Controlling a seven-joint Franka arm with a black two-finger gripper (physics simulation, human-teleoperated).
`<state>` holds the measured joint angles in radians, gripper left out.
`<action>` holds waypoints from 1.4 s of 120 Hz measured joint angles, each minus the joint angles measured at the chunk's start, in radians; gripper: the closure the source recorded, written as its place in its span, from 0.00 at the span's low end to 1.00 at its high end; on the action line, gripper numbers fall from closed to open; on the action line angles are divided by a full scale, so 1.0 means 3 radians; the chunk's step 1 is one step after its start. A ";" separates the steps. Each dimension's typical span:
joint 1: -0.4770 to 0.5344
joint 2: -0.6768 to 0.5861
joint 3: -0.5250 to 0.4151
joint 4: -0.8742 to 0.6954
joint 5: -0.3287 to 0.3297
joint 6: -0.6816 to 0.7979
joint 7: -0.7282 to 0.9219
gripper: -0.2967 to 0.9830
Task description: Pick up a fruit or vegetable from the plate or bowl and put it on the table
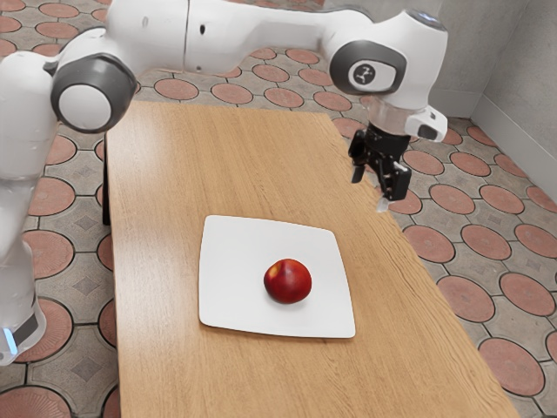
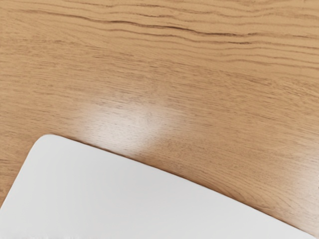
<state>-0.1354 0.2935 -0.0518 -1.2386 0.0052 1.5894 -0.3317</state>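
Fruit (image 1: 288, 281): deep red, yellow-orange patch at its upper left (the richest colour on inspection).
Plate (image 1: 235, 279): white, both views.
Table (image 1: 174, 174): tan wood, wavy brown grain, darkest streaks near the top of the wrist view.
Floor (image 1: 513, 366): grey, patterned with dark-rimmed, dusty-pink rounds and grey diamonds.
Wall (image 1: 492, 52): pale grey, upper right of the exterior view.
Arm (image 1: 148, 35): white, dark grey joint bands (image 1: 123, 83); light-blue strip (image 1: 10, 340), lower left of the exterior view.
Gripper (image 1: 370, 193): black, one tip pale.
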 joint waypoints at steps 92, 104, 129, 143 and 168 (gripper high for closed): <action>0.0202 0.0277 -0.0368 -0.0565 -0.0186 0.0332 -0.1097 0.23; 0.0190 0.0300 -0.0385 -0.0567 -0.0183 0.0456 -0.0930 0.23; 0.0086 0.0433 -0.0445 -0.0554 -0.0178 0.0646 -0.0566 0.23; -0.0013 0.0491 -0.0489 -0.0552 -0.0179 0.0807 -0.0401 0.23; -0.0251 0.0285 -0.0287 -0.0805 -0.0182 0.0983 -0.0168 0.24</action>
<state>-0.2108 0.3790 -0.1380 -1.4801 -0.0494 1.8844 -0.3822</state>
